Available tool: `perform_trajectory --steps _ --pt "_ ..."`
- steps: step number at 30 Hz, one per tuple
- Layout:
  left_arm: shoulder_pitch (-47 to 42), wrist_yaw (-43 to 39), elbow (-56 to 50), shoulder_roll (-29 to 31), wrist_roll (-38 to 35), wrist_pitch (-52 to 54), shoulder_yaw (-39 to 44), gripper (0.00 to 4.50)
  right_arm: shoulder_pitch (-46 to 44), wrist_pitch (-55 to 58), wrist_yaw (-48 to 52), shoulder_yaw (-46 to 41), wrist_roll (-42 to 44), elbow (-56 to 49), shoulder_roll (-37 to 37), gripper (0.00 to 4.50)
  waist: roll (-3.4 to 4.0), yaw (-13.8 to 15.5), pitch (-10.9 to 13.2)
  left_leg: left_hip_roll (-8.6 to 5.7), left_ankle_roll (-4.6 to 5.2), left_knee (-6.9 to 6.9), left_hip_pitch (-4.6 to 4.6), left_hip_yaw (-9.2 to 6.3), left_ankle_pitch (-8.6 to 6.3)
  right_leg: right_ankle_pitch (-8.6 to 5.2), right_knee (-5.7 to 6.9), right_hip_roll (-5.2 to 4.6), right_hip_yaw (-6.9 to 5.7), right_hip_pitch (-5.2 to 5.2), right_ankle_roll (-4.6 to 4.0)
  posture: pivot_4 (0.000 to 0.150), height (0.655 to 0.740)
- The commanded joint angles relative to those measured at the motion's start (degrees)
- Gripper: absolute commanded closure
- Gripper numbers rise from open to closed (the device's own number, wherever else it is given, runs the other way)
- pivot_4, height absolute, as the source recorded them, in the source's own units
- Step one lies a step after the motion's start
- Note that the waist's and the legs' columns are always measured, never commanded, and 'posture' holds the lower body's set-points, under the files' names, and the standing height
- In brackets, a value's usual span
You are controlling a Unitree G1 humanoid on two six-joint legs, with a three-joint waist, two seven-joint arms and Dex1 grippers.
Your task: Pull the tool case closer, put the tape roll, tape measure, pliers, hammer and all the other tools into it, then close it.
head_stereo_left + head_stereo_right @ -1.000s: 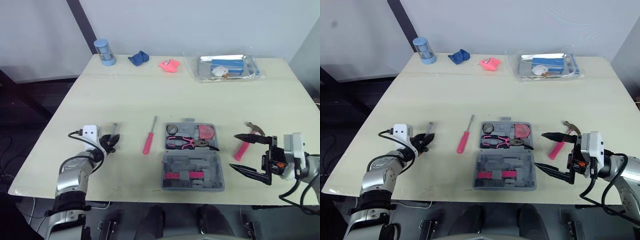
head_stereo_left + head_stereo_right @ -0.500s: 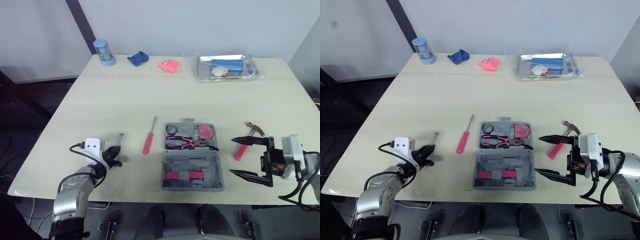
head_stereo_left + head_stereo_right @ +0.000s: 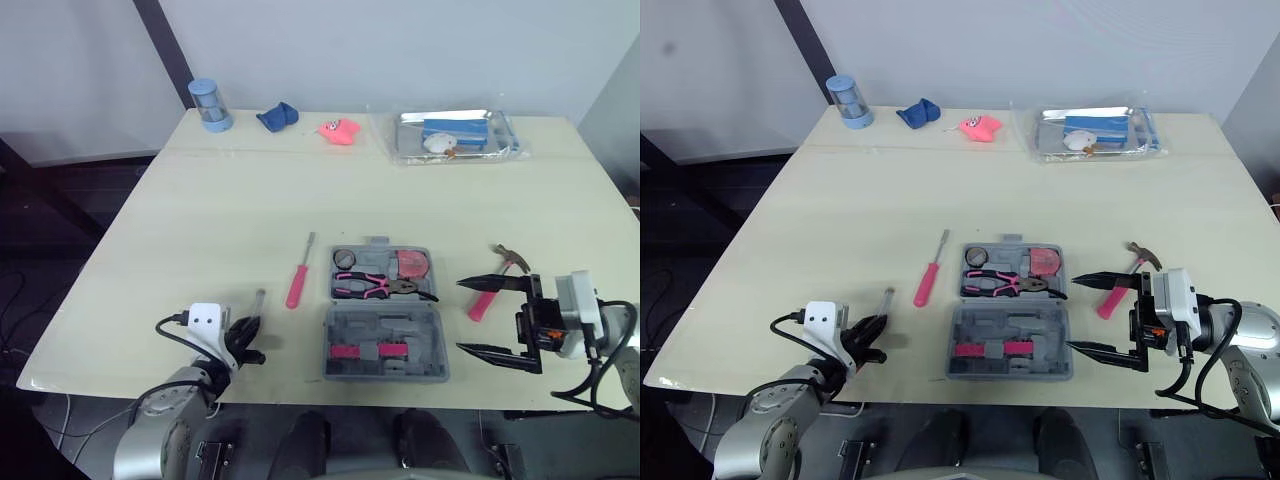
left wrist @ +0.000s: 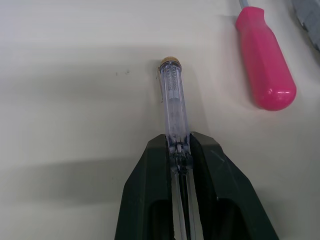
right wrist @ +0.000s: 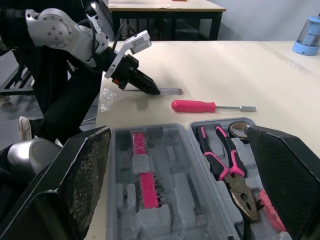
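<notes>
At the lower left of the head camera's frame the left claw [image 3: 246, 340] is clenched on a clear-handled screwdriver [image 4: 172, 100]. The tool's long axis runs up the frame from the fingertips, its brass-capped end resting on the pale surface [image 3: 250, 190]. That is the relation I'd judge the coming move to turn on: the open tool case [image 3: 345, 330] lies to the right of this claw, near the frame's lower middle. A pink screwdriver [image 3: 296, 283] lies between them, its handle towards the near edge and its shaft pointing up the frame. So the held tool has to travel rightward across or past the pink one to reach the case, and the left arm is plainly the nearer for the pink one. Inside the case's upper half the pliers [image 3: 378, 286] already lie crosswise. Just right of the case the right claw [image 3: 462, 316] hangs released, its fingers spread wide and pointing left at the case's side. The hammer [image 3: 487, 292] lies just beyond its upper finger, pink handle slanting from lower left to head at upper right, closest to that right arm.
</notes>
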Motion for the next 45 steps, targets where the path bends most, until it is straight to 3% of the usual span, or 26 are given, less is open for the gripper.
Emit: perform_trajectory --steps 1,2,9,10,12,18,24,27,31,37,39,41,45 --pt "1.3 0.5 -2.3 -0.4 0.3 -0.1 -0.7 4.41 -0.3 -1.8 0.6 0.1 0.0 -0.2 0.4 0.00 0.00 0.0 0.0 0.00 0.00 0.00 0.01 0.00 0.00 0.00 0.01 0.00 0.00 0.00 0.00 0.150 0.7400" --pt "1.4 0.6 -2.4 -0.7 0.0 0.2 -0.5 4.41 -0.3 -1.9 0.6 0.2 -0.1 -0.1 0.5 0.00 0.00 0.0 0.0 0.00 0.00 0.00 0.01 -0.01 0.00 0.00 0.01 0.00 -0.01 0.00 0.00 0.150 0.7400" --pt "1.7 0.2 -3.4 -1.1 -0.5 -1.1 0.7 1.27 -0.3 -3.0 1.0 0.7 -0.7 0.7 0.9 0.00 0.01 0.0 0.0 0.00 0.00 0.00 0.01 -0.01 0.00 0.00 0.01 0.01 -0.01 0.00 0.00 0.150 0.7400" --pt "1.7 0.1 -3.7 -1.0 -0.7 -1.1 1.0 0.64 -0.3 -3.1 1.0 0.8 -0.8 0.7 1.0 0.00 0.01 -0.1 0.0 0.00 0.00 0.00 0.01 -0.01 0.00 0.00 0.01 0.01 -0.01 0.00 0.00 0.150 0.7400" --pt "2.3 0.0 -5.1 -0.9 -1.5 -0.7 1.9 0.18 -0.3 -3.4 0.9 0.9 -1.0 0.8 1.1 0.00 0.00 -0.1 0.0 0.00 0.00 0.00 0.01 -0.01 0.00 0.00 0.01 0.01 -0.01 0.00 0.00 0.150 0.7400" --pt "1.2 -3.6 -9.9 3.2 -5.4 1.2 4.6 0.18 -0.4 -4.2 0.4 1.5 -1.9 1.4 1.7 0.00 -0.01 0.1 0.0 0.00 0.00 0.01 -0.02 -0.02 0.00 0.00 0.00 0.00 -0.02 0.00 0.00 0.150 0.7400" --pt "-4.0 -16.1 -4.1 16.4 -4.6 -1.6 3.2 0.18 -1.3 -4.4 -0.3 2.4 -2.4 1.6 2.5 0.00 0.00 0.0 0.0 0.00 0.00 0.01 -0.01 -0.03 0.00 0.00 0.01 0.01 -0.05 0.00 0.00 0.150 0.7400" --pt "-7.5 -31.3 5.2 28.0 0.2 -12.9 -0.7 0.18 -1.9 -4.6 -0.7 3.0 -2.8 1.9 2.9 0.00 0.03 -0.2 0.0 0.00 0.00 -0.01 0.01 -0.04 0.00 -0.01 0.01 0.04 -0.06 -0.02 -0.01 0.150 0.7400" --pt "-16.4 -50.0 20.2 37.5 5.4 -32.0 -7.4 0.18 -3.0 -4.8 -1.1 3.5 -3.2 2.4 3.2 0.00 0.11 -0.2 0.1 0.00 0.00 -0.02 -0.01 -0.01 0.00 -0.01 -0.02 0.03 -0.06 -0.03 -0.03 0.150 0.7400" --pt "-35.2 -72.4 41.8 40.5 12.1 -57.6 -18.9 0.18 -3.8 -5.2 -1.8 4.3 -3.7 2.4 3.7 0.00 0.14 -0.1 0.1 -0.01 0.00 -0.05 -0.11 0.00 0.00 -0.01 -0.08 0.03 -0.08 -0.10 -0.02 0.150 0.7400" --pt "-40.5 -75.0 46.7 41.5 13.3 -64.4 -24.3 0.18 -3.9 -5.3 -2.0 4.5 -3.8 2.5 3.7 0.00 0.13 -0.4 0.1 -0.01 0.00 -0.08 -0.12 0.00 0.00 -0.01 -0.06 0.03 -0.09 -0.11 -0.02 0.150 0.7400" --pt "-47.9 -75.3 51.8 43.8 15.3 -73.9 -34.8 0.18 -4.2 -5.4 -2.1 4.8 -3.9 2.5 3.9 0.00 0.13 -0.5 0.1 -0.01 0.01 -0.06 -0.11 -0.02 0.00 -0.01 -0.04 0.04 -0.08 -0.12 -0.02 0.150 0.7400" --pt "-60.1 -75.3 61.4 43.2 19.5 -89.2 -49.9 0.18 -4.8 -5.3 -2.4 5.1 -4.0 2.4 4.1 0.00 0.08 -0.4 0.1 -0.02 0.02 0.01 -0.12 -0.07 0.00 0.00 0.03 0.04 -0.10 -0.10 0.00 0.150 0.7400"
